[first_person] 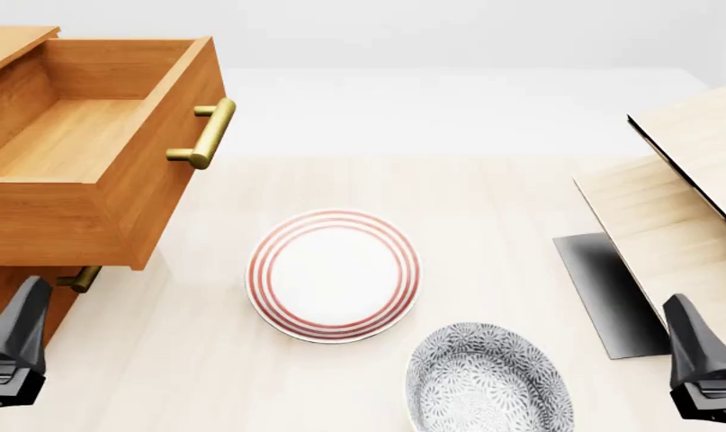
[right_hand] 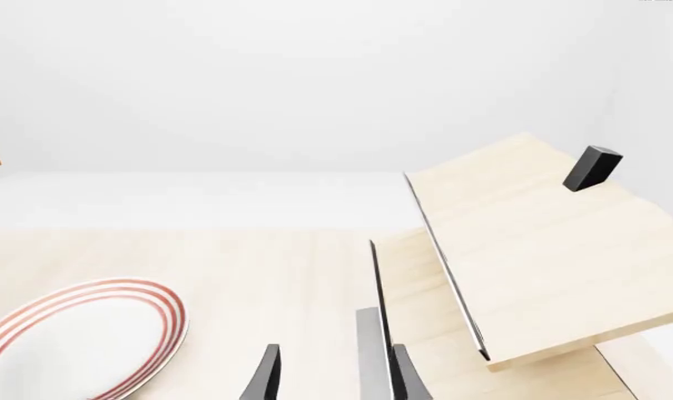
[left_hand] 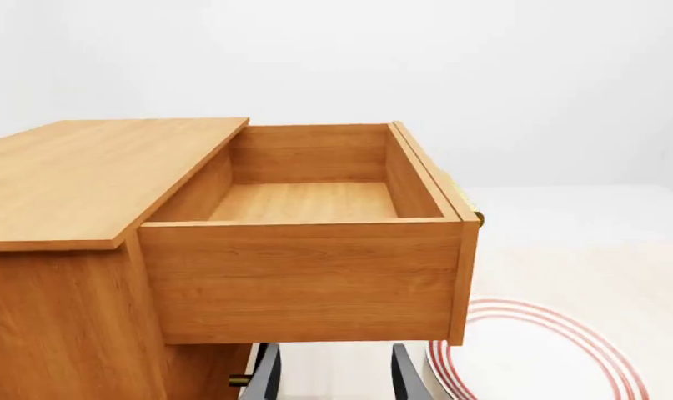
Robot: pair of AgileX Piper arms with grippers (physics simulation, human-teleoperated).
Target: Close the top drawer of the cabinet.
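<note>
The orange-brown cabinet (first_person: pixel 5 40) stands at the far left of the table. Its top drawer (first_person: pixel 135 193) is pulled far out and empty, with a brass bar handle (first_person: pixel 207 133) on its front. In the left wrist view the drawer's side wall (left_hand: pixel 303 279) fills the middle, and my left gripper (left_hand: pixel 333 379) is open just below and short of it, holding nothing. From the front, the left gripper (first_person: pixel 21 333) sits low beside the cabinet's base. My right gripper (first_person: pixel 689 337) is open and empty at the near right, far from the cabinet; its fingers (right_hand: pixel 265 375) point over the table.
A lower drawer's brass handle (first_person: pixel 82 278) shows under the open drawer. A red-ringed white plate (first_person: pixel 333 274) lies mid-table, with a grey patterned bowl (first_person: pixel 488 378) nearer. A pale wood structure (first_person: pixel 681 180) with a black panel (first_person: pixel 603 292) stands at the right.
</note>
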